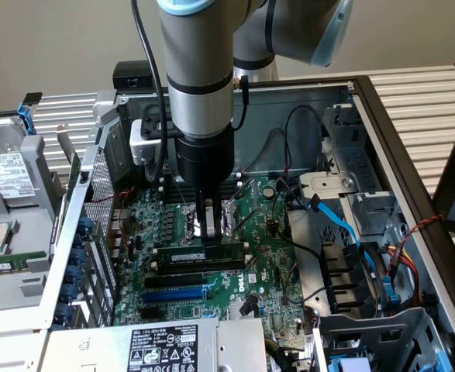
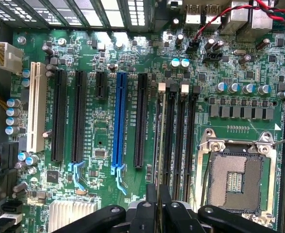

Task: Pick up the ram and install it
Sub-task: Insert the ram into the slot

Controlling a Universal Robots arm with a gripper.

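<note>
The fingers point(image 1: 203, 223) are pinching the ram point(image 1: 215, 251) mid-length along its top edge. It is likely handling light, stiff, fragile.

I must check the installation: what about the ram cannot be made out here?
- Exterior view: the label on the ram is too small to read; the gripper covers its middle.
- Wrist view: the ram stands edge-on, so its seating depth is unclear; the gripper fingers hide one end.
</note>
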